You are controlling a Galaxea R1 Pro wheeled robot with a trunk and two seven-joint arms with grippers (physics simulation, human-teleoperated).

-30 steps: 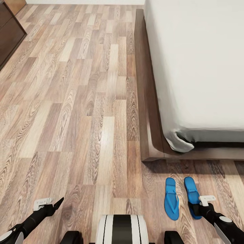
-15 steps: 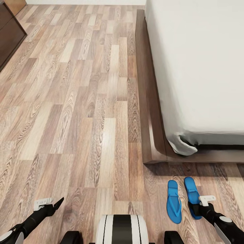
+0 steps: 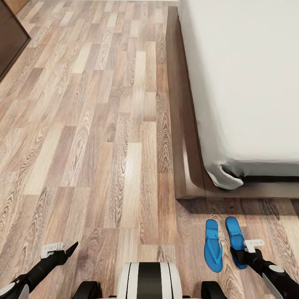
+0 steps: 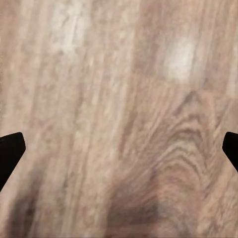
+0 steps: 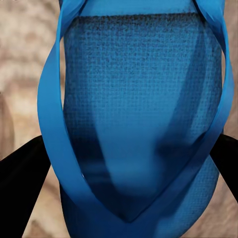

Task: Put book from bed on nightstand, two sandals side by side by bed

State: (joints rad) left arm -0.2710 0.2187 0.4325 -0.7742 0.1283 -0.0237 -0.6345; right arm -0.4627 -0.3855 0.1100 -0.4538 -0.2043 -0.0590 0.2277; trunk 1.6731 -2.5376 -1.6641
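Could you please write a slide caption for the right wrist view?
Blue sandal held above the wood floor, seen close, gripped between the right gripper's jaws.

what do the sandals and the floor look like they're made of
The sandals look like blue foam or rubber: matte, with a fine grainy footbed in the right wrist view and smooth thin straps. The floor looks like wood planks or laminate, with printed-looking grain and a faint sheen.

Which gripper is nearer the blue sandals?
Right. The right gripper holds the outer sandal; the left gripper hangs over bare floor, across the base from the pair.
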